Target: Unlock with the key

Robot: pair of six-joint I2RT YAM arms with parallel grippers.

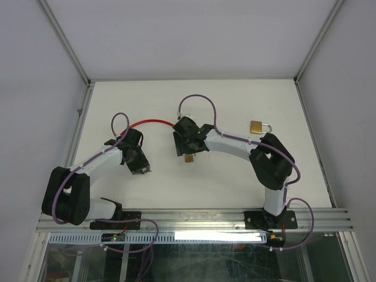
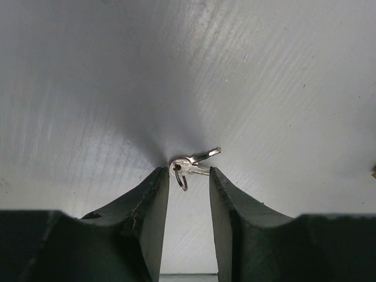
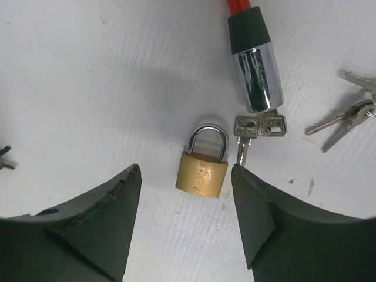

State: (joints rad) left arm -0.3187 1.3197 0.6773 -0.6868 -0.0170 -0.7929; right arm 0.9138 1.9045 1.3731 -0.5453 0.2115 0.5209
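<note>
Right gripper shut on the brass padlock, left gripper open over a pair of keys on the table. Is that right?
No. The right gripper is open, not shut: the right wrist view shows the padlock lying between its spread fingers. The left gripper is open over the keys, as stated.

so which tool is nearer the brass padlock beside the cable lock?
Right. The right tool sits open directly over the padlock; the left tool is off to its left, open over a key pair.
</note>
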